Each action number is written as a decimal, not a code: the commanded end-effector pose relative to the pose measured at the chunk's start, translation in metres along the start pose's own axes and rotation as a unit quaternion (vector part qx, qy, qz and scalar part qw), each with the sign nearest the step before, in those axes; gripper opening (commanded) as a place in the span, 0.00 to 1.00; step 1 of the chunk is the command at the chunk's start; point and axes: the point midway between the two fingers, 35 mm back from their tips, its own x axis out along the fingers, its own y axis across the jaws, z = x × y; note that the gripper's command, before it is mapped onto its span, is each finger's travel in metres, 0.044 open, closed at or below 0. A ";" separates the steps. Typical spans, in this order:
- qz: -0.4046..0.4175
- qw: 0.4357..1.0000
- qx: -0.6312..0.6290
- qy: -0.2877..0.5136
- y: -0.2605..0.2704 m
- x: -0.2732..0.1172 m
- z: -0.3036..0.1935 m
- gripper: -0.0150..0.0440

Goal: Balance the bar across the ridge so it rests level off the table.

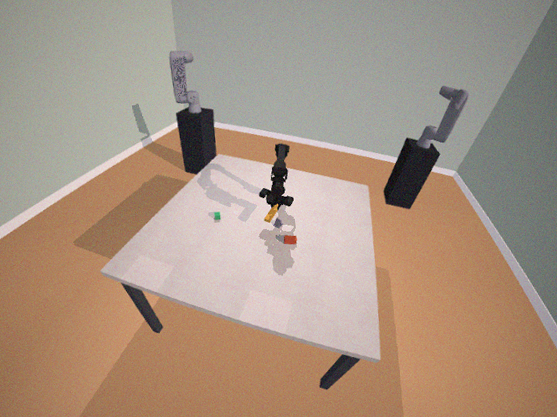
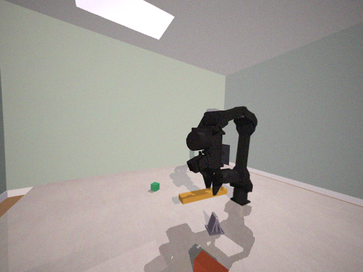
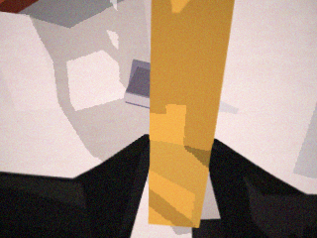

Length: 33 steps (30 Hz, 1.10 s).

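The yellow bar (image 1: 270, 213) (image 2: 193, 196) (image 3: 185, 64) is held above the table (image 1: 197, 267) (image 2: 88, 222). My gripper (image 2: 211, 191) (image 3: 179, 143) is shut on the bar, nearer its end on the arm-base side; the longer part sticks out beyond the fingers. The small grey-purple ridge (image 1: 277, 223) (image 2: 214, 224) (image 3: 140, 81) stands on the table, apart from the bar. In the wrist view the bar hides part of the ridge, which shows at the bar's left edge. In the top view the fingertips are hard to make out.
A red block (image 1: 290, 239) (image 2: 208, 262) (image 3: 15, 5) lies on the table near the ridge. A small green cube (image 1: 216, 216) (image 2: 155, 186) stands farther off on the table. Two grey arms (image 1: 179, 77) (image 1: 453, 113) stand on dark pedestals beyond the table.
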 end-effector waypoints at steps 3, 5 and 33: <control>0.001 0.998 0.058 0.001 0.017 0.000 -0.014 0.25; 0.002 0.997 0.074 0.001 0.023 0.000 -0.018 0.25; 0.002 0.995 0.101 0.001 0.037 0.034 -0.024 0.25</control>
